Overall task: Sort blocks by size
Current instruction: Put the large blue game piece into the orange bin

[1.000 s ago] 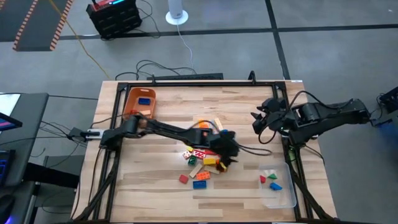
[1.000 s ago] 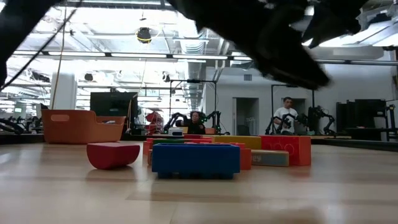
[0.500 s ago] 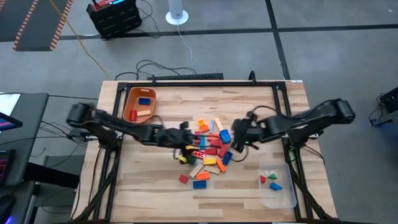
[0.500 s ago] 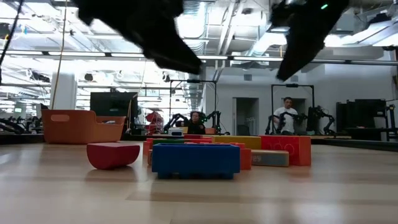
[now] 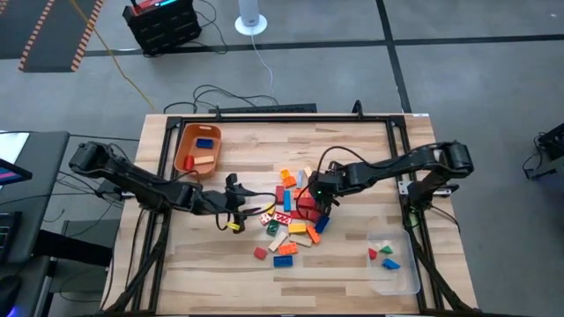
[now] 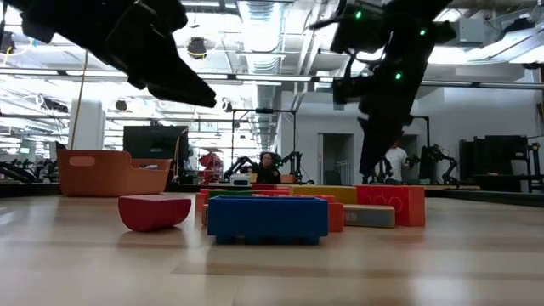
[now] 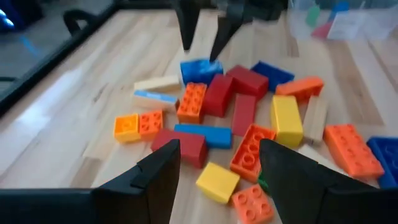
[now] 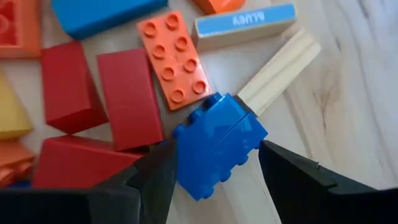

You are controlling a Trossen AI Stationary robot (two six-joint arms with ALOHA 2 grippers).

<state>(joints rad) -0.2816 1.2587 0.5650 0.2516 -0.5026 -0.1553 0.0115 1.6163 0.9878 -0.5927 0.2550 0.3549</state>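
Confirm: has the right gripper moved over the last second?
Yes. In the high view the right gripper has moved from near the table's right edge leftward to the block pile, open astride a blue block.

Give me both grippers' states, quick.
Left gripper: open, empty, beside the block pile.
Right gripper: open, fingers either side of a blue block, not yet closed.

Wood table [image 5: 220, 260]: blocks [image 5: 291, 220] mid, orange bin [image 5: 197, 148], clear tray [image 5: 393, 264].

Pile of blocks [image 5: 291, 216] at frame centre, left gripper [image 5: 234, 205] just left of it, right gripper [image 5: 319, 189] at its upper right edge
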